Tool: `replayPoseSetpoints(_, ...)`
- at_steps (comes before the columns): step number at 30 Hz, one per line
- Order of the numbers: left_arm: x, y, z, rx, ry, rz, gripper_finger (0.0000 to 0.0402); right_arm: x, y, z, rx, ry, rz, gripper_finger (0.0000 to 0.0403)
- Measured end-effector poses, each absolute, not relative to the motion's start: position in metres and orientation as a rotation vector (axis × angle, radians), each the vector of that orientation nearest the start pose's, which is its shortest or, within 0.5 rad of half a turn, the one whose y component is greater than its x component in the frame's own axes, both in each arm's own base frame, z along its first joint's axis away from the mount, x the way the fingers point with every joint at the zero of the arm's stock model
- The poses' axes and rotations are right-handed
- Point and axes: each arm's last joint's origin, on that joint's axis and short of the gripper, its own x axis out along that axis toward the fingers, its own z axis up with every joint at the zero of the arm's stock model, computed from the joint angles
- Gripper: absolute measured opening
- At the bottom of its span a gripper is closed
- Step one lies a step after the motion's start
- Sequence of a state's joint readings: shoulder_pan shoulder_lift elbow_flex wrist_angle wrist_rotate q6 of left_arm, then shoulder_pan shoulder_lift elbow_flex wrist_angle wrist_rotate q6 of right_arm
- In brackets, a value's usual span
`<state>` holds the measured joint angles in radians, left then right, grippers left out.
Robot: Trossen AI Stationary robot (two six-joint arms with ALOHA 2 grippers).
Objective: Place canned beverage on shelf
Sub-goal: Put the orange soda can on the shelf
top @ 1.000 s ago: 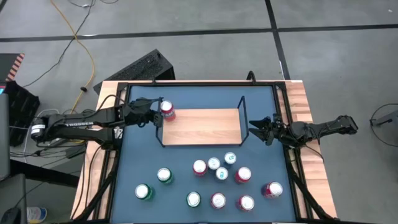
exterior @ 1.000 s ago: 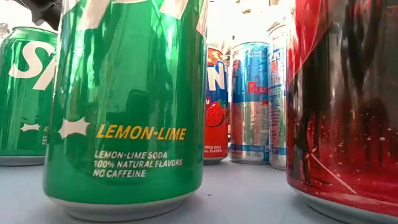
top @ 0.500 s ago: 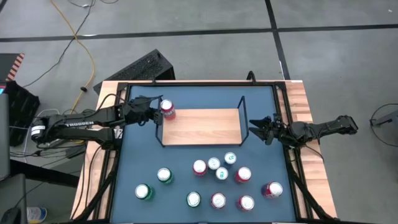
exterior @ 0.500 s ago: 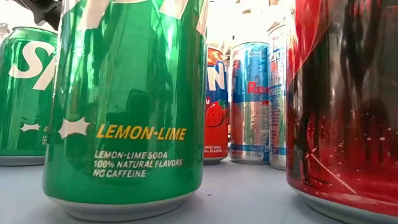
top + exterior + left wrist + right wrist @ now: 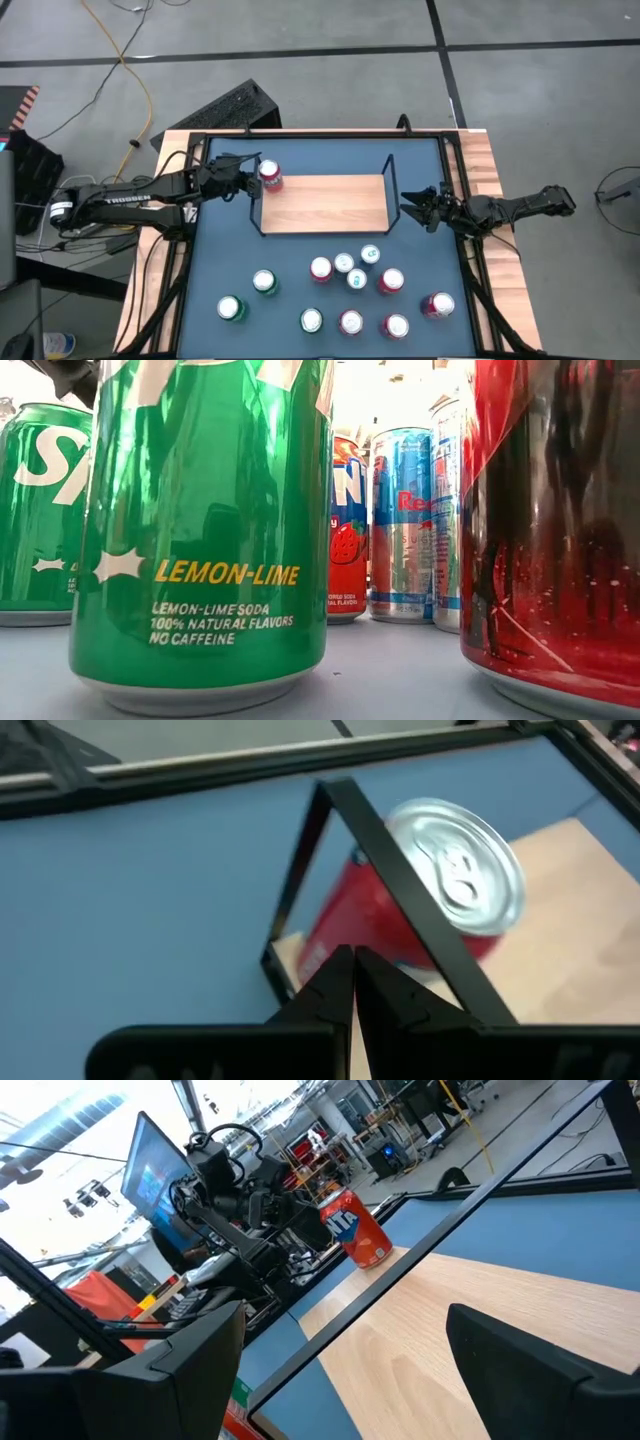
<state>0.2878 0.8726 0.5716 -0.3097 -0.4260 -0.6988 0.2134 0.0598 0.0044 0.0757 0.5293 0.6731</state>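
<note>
The shelf [image 5: 325, 205], a light-wood board with black wire end frames, lies at the table's middle. A red can [image 5: 270, 177] stands upright on the shelf's far left corner, just inside the left wire frame [image 5: 400, 880]. My left gripper [image 5: 248, 186] is shut and holds nothing. It hovers just outside that frame, its tips [image 5: 352, 965] pointing at the can [image 5: 440, 890] with a gap between them. My right gripper [image 5: 410, 207] stands open at the shelf's right end, level, facing along the board [image 5: 470, 1330] with nothing between its fingers.
Several cans stand on the table's near half: two green ones [image 5: 264, 282] [image 5: 230, 308] at the left, and red, white and slim blue ones [image 5: 355, 275] toward the right. A green can [image 5: 200, 530] fills the low view. Bare blue tabletop [image 5: 225, 240] lies left of the shelf.
My left gripper has turned a little at the wrist beside the shelf's left end, staying shut. The red can has kept its place on the shelf.
</note>
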Motion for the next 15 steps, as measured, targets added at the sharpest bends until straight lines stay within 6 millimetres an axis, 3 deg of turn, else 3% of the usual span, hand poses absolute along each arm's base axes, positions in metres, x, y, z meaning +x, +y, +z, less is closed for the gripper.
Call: replayPoseSetpoints(15,0.185,0.067,0.227,-0.606,0.361,0.874,0.0,0.098,0.006,0.167,0.675,-0.124,-0.298,0.0347)
